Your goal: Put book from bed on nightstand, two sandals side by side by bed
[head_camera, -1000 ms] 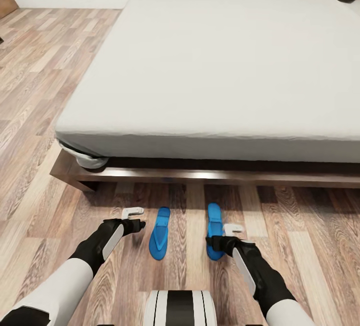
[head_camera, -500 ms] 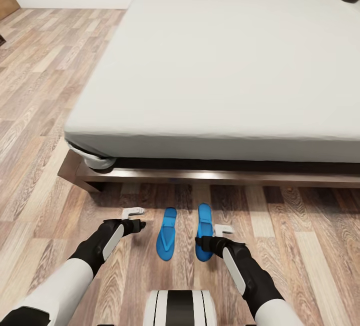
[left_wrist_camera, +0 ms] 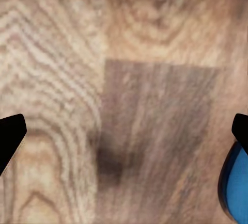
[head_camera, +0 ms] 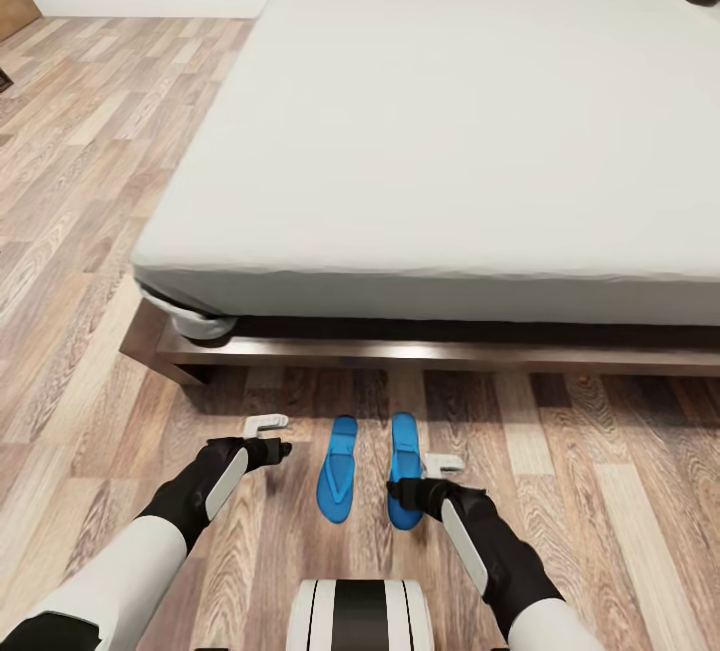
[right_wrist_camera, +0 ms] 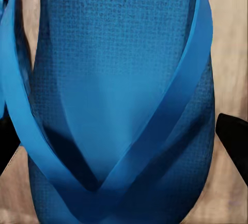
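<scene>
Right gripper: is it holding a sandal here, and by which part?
Yes, apparently: the right gripper is shut on the right sandal near its toe end, straddling its width. The left gripper holds nothing.

Pretty much all wood-plank floor (left_wrist_camera: 129, 79) here, seen close up and a bit blurry, with swirly pale grain on some planks and one darker brown plank between them. The left end effector (left_wrist_camera: 126, 136) hangs over that floor, its two dark fingertips (left_wrist_camera: 10, 133) spread wide with bare planks between them. A rounded bright blue edge of one sandal (left_wrist_camera: 236, 188) peeks in just beside one fingertip.
</scene>
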